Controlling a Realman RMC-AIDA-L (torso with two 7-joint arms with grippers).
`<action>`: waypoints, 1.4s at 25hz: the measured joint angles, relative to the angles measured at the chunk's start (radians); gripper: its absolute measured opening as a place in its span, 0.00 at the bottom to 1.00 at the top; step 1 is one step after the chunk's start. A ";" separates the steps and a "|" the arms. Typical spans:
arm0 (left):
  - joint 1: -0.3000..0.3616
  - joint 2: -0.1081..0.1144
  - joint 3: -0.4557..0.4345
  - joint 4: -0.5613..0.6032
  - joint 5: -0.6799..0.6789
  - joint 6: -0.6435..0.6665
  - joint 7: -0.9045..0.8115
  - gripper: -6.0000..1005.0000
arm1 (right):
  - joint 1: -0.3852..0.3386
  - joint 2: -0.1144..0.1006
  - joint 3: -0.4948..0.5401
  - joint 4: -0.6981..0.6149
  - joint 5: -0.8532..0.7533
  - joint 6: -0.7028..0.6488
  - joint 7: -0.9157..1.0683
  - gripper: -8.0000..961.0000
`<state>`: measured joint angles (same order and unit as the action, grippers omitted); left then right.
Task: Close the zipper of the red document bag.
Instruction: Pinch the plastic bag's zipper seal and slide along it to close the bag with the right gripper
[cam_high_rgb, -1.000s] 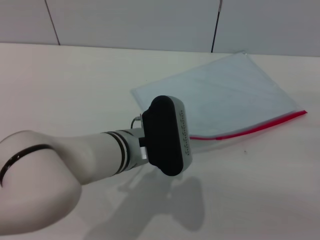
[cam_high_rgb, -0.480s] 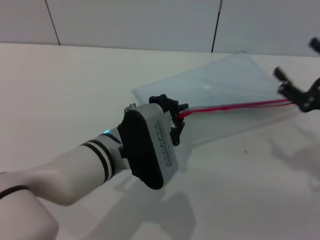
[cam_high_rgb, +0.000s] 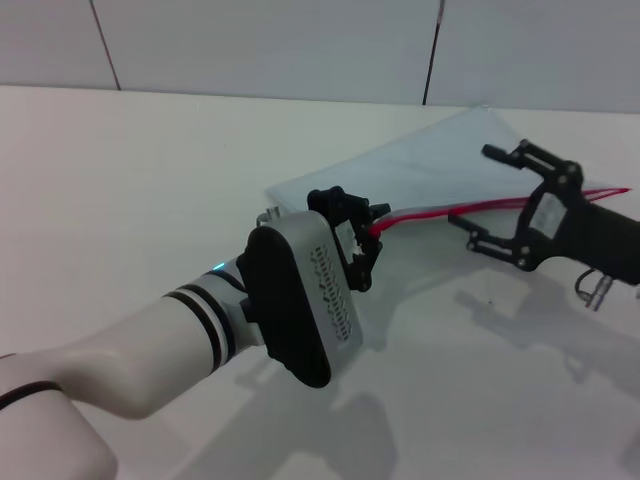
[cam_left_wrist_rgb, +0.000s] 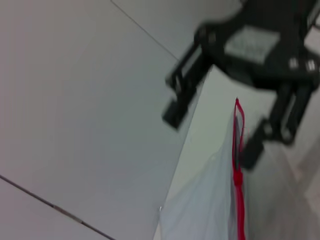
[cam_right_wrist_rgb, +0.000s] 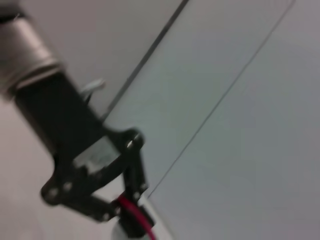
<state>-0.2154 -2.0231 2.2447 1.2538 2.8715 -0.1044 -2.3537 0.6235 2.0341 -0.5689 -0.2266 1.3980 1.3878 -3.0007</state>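
Note:
The red document bag (cam_high_rgb: 440, 160) lies at the table's back right, a pale translucent pouch with its near edge raised. The zipper (cam_high_rgb: 425, 212) runs along that edge as a thin red strip. My left gripper (cam_high_rgb: 367, 236) is shut on the zipper's left end and holds it off the table. To its right, my right gripper (cam_high_rgb: 472, 192) is open, one finger on each side of the red strip. In the left wrist view the zipper (cam_left_wrist_rgb: 240, 190) leads up to the right gripper (cam_left_wrist_rgb: 216, 124). The right wrist view shows the left gripper (cam_right_wrist_rgb: 117, 210) pinching the zipper (cam_right_wrist_rgb: 141, 218).
The white table (cam_high_rgb: 150, 180) stretches to the left and front of the bag. A grey wall (cam_high_rgb: 250, 40) with dark seams rises just behind the bag's far edge.
My right gripper has come in from the right edge and moved left along the zipper. The left gripper keeps its hold on the left end.

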 joint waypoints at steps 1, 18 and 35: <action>0.000 0.000 0.001 0.001 0.000 0.000 0.000 0.06 | 0.007 0.000 0.000 -0.002 -0.018 -0.013 0.000 0.84; 0.005 0.004 0.004 0.016 0.000 0.003 0.001 0.06 | 0.037 0.001 -0.058 -0.037 -0.072 -0.076 -0.001 0.75; 0.010 0.006 0.015 0.029 0.000 -0.001 0.001 0.06 | 0.049 0.002 -0.073 -0.039 -0.073 -0.107 -0.001 0.28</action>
<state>-0.2050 -2.0171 2.2596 1.2829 2.8716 -0.1059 -2.3526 0.6720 2.0365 -0.6422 -0.2654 1.3253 1.2810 -3.0021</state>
